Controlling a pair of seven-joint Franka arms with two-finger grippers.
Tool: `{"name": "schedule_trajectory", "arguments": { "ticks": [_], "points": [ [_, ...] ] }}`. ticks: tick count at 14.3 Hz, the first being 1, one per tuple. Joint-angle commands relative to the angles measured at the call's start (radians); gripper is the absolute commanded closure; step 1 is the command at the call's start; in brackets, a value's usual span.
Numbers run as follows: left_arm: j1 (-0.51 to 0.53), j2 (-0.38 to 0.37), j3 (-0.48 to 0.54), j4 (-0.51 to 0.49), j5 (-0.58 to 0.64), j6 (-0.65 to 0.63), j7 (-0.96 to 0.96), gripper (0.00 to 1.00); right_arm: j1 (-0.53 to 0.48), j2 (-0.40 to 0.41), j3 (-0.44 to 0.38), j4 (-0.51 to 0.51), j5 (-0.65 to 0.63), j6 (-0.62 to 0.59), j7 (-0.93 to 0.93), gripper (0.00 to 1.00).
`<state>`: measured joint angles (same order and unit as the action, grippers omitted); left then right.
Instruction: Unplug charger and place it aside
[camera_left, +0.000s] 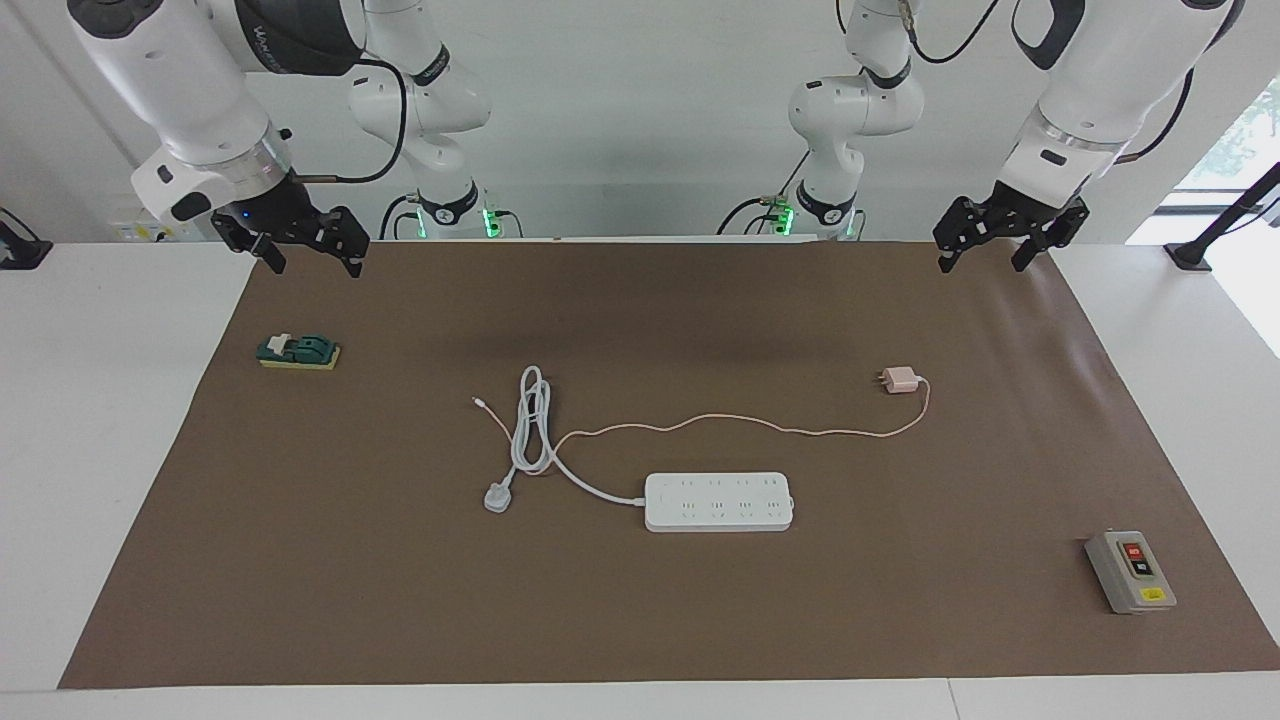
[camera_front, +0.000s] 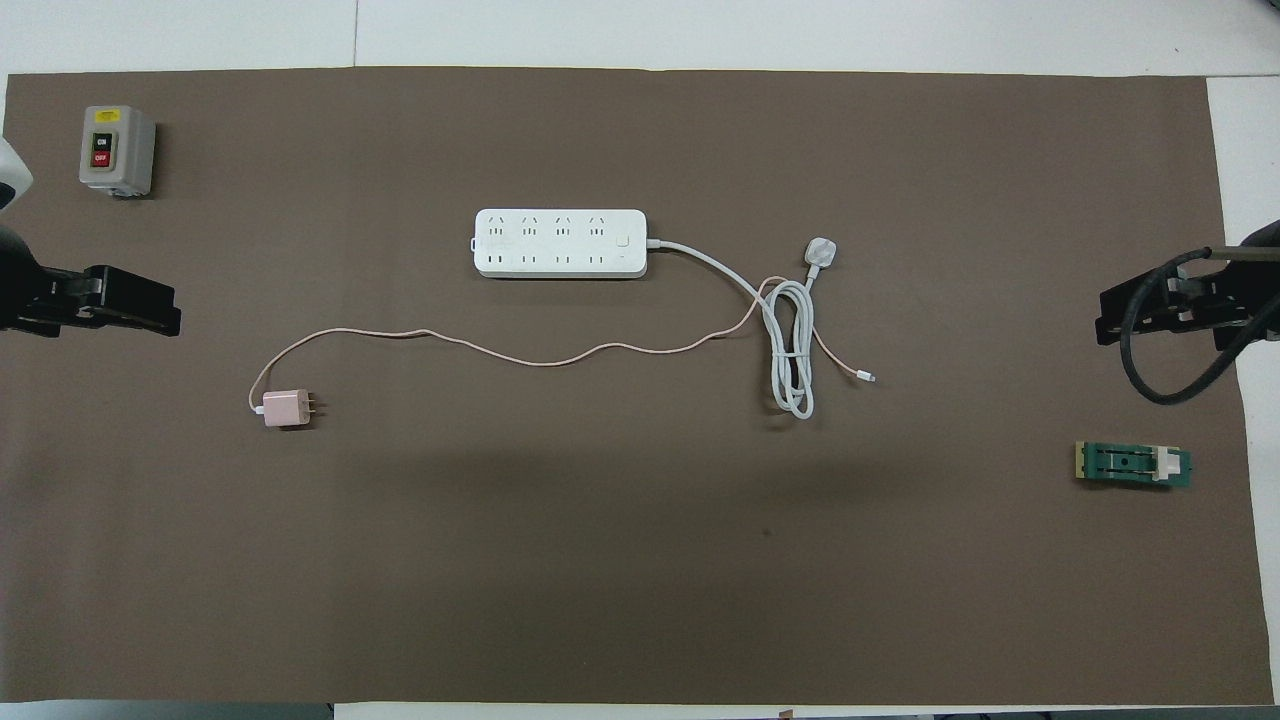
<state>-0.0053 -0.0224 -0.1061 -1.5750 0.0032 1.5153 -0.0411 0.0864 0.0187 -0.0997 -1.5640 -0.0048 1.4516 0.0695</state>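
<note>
Right gripper (camera_left: 300, 245) hangs raised over the brown mat's (camera_left: 700, 620) edge at the right arm's end, jaws spread, holding nothing. Below it on the mat sits a green knife switch (camera_left: 298, 351). Toward the middle, a white plug (camera_left: 498, 497) and its coiled thick cord (camera_left: 532, 420) lie on the mat, the cord running into the power strip (camera_left: 719, 501). The strip's sockets all stand vacant.

The charger (camera_left: 901, 380) lies on its side on the mat, unplugged, nearer to the robots than the strip and toward the left arm's end. Its thin pink cable (camera_left: 740, 425) trails back across the mat and crosses the coiled cord.

A grey on/off switch box (camera_left: 1130, 571) sits at the corner farthest from the robots. Left gripper (camera_left: 1010, 235) hangs raised over the mat's edge, jaws spread, empty.

The facing view shows both grippers' finger gaps; the overhead view shows only their dark outlines. The overhead view alone shows the charger's prongs (camera_front: 313, 408) clearly, pointing toward the right arm's end.
</note>
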Motion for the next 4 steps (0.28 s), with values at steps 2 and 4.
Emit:
{"name": "schedule_trajectory", "arguments": {
  "ticks": [2,4],
  "points": [
    [-0.005,-0.025,0.005,-0.02,-0.011,-0.021,-0.013,0.0,-0.013,-0.016,0.008,-0.022,-0.018,0.018,-0.036,0.0],
    [-0.005,-0.028,0.005,-0.02,-0.011,-0.021,-0.01,0.0,-0.013,-0.016,0.008,-0.022,-0.018,0.018,-0.036,0.0]
  ]
}}
